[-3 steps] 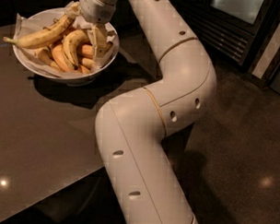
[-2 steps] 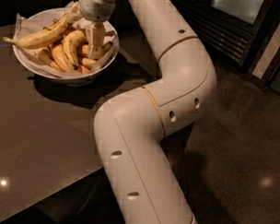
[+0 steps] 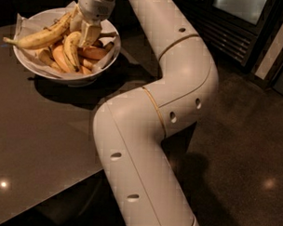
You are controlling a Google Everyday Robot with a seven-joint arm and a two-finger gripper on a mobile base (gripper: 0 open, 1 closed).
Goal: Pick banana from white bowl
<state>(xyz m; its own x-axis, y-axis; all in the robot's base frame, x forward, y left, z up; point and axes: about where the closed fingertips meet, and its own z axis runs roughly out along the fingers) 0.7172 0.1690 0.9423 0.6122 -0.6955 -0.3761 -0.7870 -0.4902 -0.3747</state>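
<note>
The white bowl, lined with crinkled paper, stands on the dark table at the upper left and holds several bananas. The strongly curved yellow banana lies near the bowl's middle, next to a longer, nearly straight one that pokes over the left rim. My gripper reaches down into the bowl from above, right at the curved banana's upper end. It is open, with one pale finger on the banana's right side and the other to its left. The gripper hides that end of the banana.
Shorter orange-toned bananas fill the bowl's right half. My white arm bends across the table's right edge. A dark cabinet stands at the back right, above the dark floor.
The gripper has closed partway at the curved banana's upper end. The bananas have not visibly moved.
</note>
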